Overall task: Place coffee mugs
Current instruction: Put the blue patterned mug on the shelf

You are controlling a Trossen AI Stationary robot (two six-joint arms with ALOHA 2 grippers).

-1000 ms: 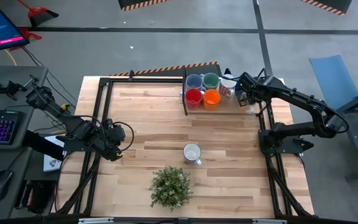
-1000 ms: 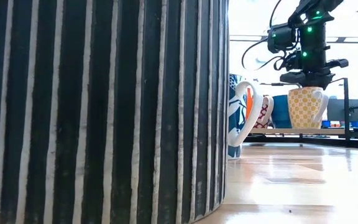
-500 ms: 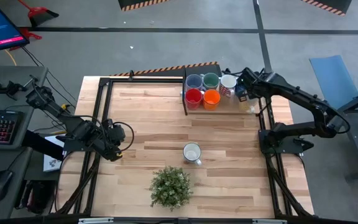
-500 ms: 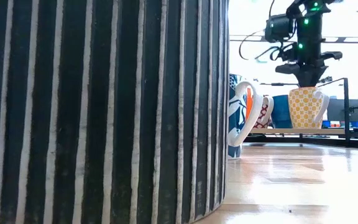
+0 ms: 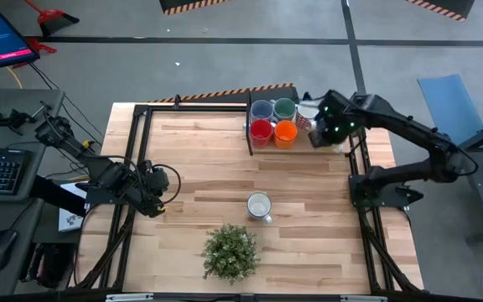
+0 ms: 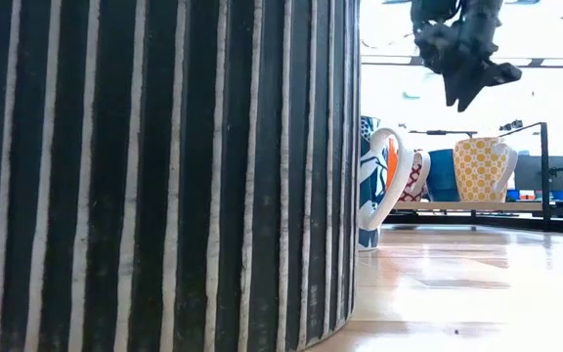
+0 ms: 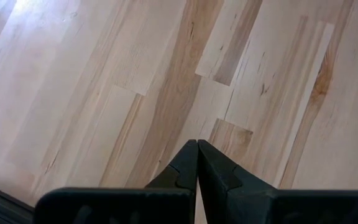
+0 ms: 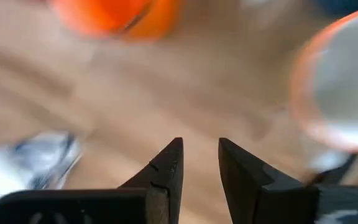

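We see the wooden table (image 5: 208,159) with the leafy potted plant (image 5: 230,252) at its near edge, centre. Right arm reaches over the far right corner; right gripper (image 5: 321,134) hangs above the mug cluster, fingers parted with a gap, nothing between them. Left gripper (image 5: 156,200) sits low at the left edge, fingers pressed together, empty. Four mugs stand packed in a square at the far edge: lavender-blue mug (image 5: 262,110), green mug (image 5: 284,108), red mug (image 5: 261,130), orange mug (image 5: 285,131). A white mug (image 5: 259,205) stands alone mid-table, just beyond the plant.
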